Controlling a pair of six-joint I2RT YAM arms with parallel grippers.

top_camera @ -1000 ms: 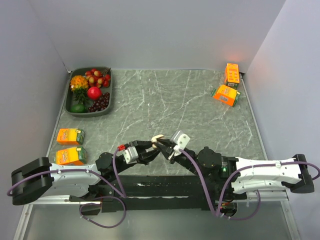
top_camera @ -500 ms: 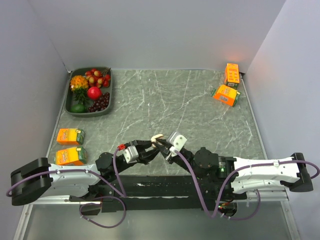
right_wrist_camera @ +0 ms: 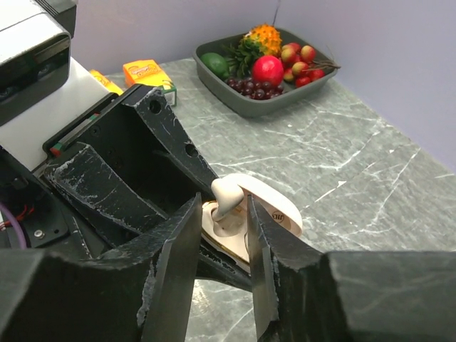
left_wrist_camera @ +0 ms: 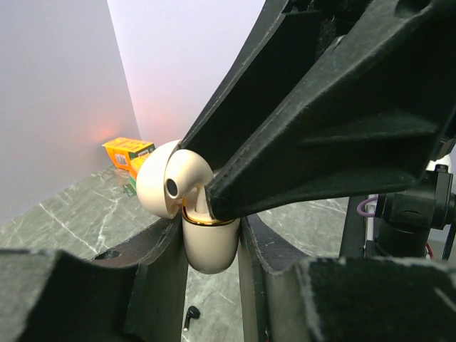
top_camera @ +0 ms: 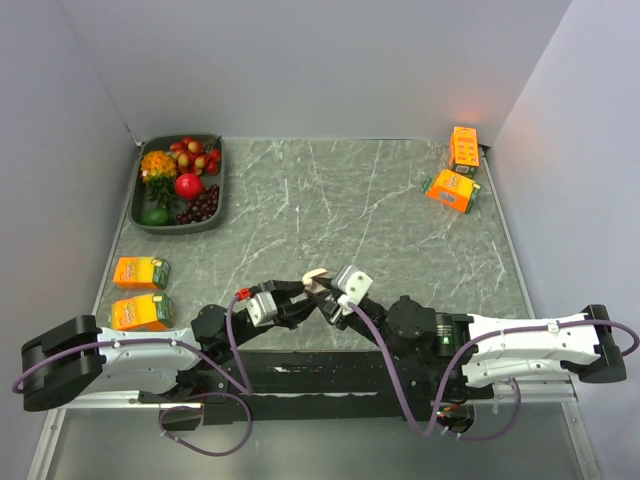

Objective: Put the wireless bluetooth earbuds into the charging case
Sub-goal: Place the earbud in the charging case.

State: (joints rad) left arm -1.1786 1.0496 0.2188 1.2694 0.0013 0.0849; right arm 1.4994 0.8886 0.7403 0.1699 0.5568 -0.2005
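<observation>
My left gripper [left_wrist_camera: 210, 251] is shut on the cream charging case [left_wrist_camera: 210, 242], held upright above the table with its lid [right_wrist_camera: 274, 214] open. A cream earbud [right_wrist_camera: 228, 198] sits in the case's open top, its head [left_wrist_camera: 169, 187] leaning left. My right gripper [right_wrist_camera: 222, 214] reaches in level from the side to the case. Its fingers stand on either side of that earbud, a small gap showing on the left, so it is open. From above, both grippers meet at the case [top_camera: 316, 274] near the table's front. A small dark earbud [left_wrist_camera: 191, 313] lies on the table below the case.
A grey tray [top_camera: 222, 185] of fruit stands at the back left. Two orange cartons [top_camera: 140, 272] [top_camera: 140, 312] lie at the left edge. Two more [top_camera: 464, 148] [top_camera: 452, 190] sit in the back right corner. The marble table [top_camera: 400, 230] lies beyond the grippers.
My right gripper's jaws have widened around the cream earbud. The left gripper keeps holding the case still.
</observation>
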